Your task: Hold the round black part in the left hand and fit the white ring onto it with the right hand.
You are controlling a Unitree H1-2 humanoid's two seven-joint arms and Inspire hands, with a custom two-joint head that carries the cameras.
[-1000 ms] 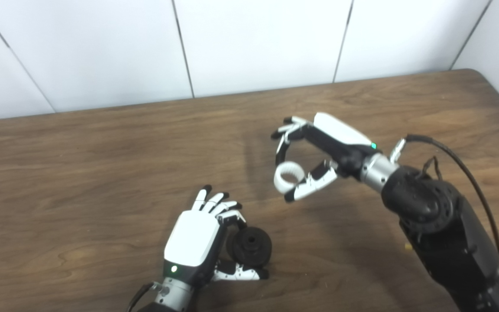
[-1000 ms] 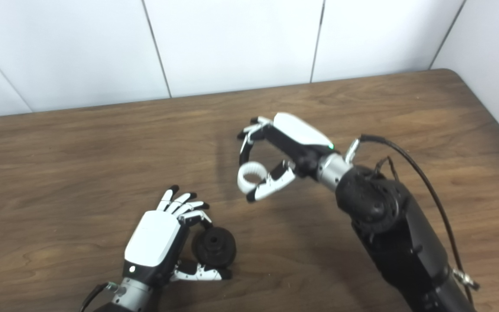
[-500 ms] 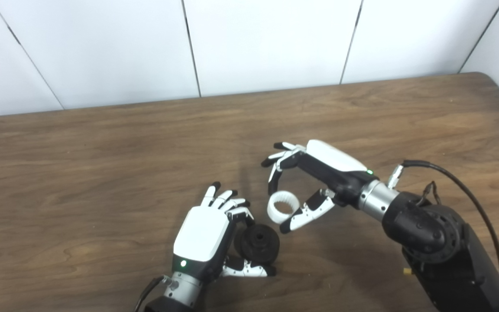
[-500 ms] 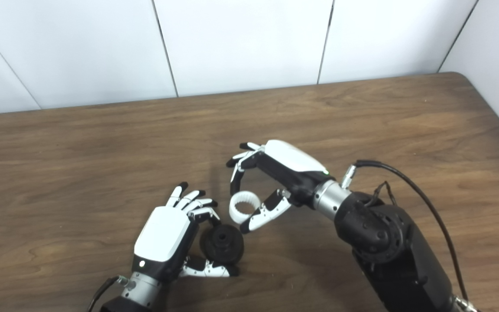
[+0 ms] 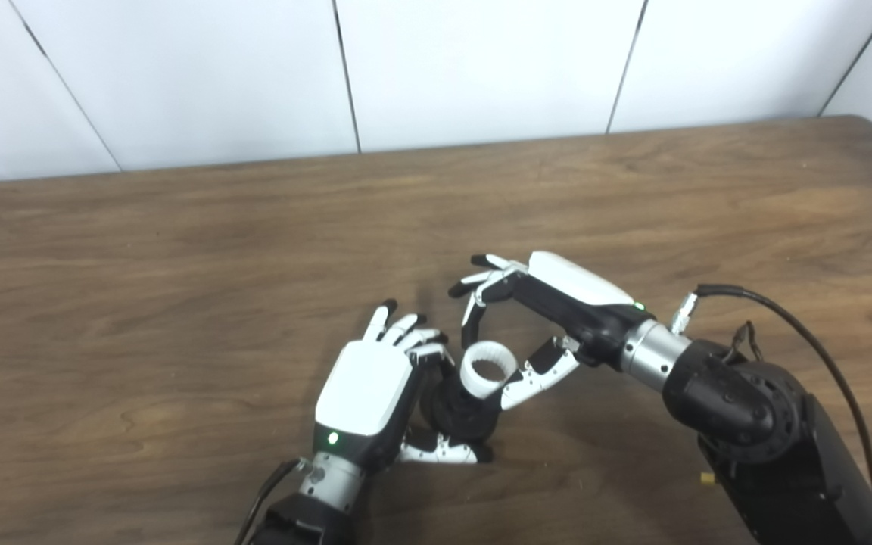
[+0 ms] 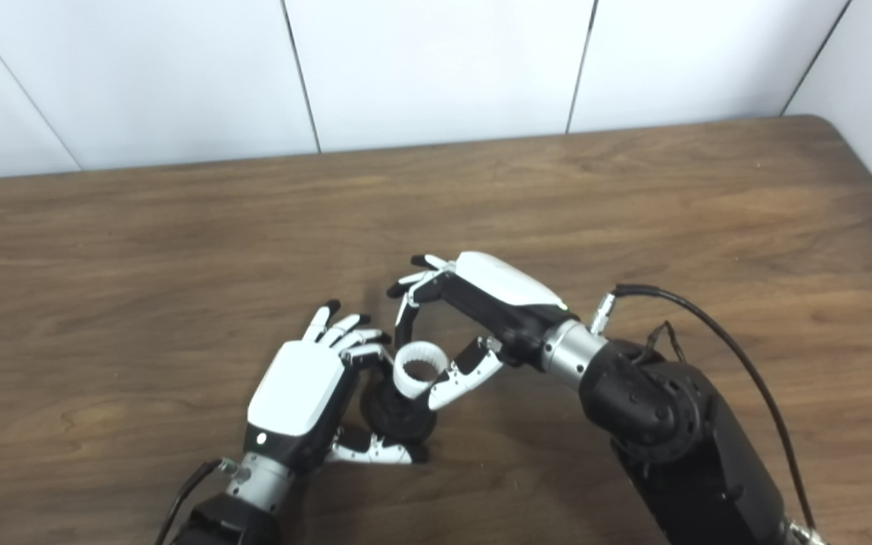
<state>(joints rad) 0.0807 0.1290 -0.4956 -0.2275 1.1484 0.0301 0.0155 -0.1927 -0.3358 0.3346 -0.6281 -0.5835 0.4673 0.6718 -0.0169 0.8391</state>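
My left hand (image 5: 372, 393) is shut on the round black part (image 5: 457, 415), pinched between thumb and fingers just above the table, near the front centre. My right hand (image 5: 538, 318) is shut on the white ring (image 5: 487, 369), held between a fingertip and the thumb. The ring sits directly over the black part's upper face and overlaps it; whether they touch I cannot tell. The same scene shows in the right eye view, with the ring (image 6: 419, 367) over the black part (image 6: 394, 415).
The brown wooden table (image 5: 179, 250) stretches around both hands. A white panelled wall (image 5: 481, 68) runs along its far edge. The right arm's black cable (image 5: 799, 333) loops above the forearm.
My right hand has carried the white ring down and to the left, from well apart to right over the black part. The left hand kept its hold. The camera shifted slightly.
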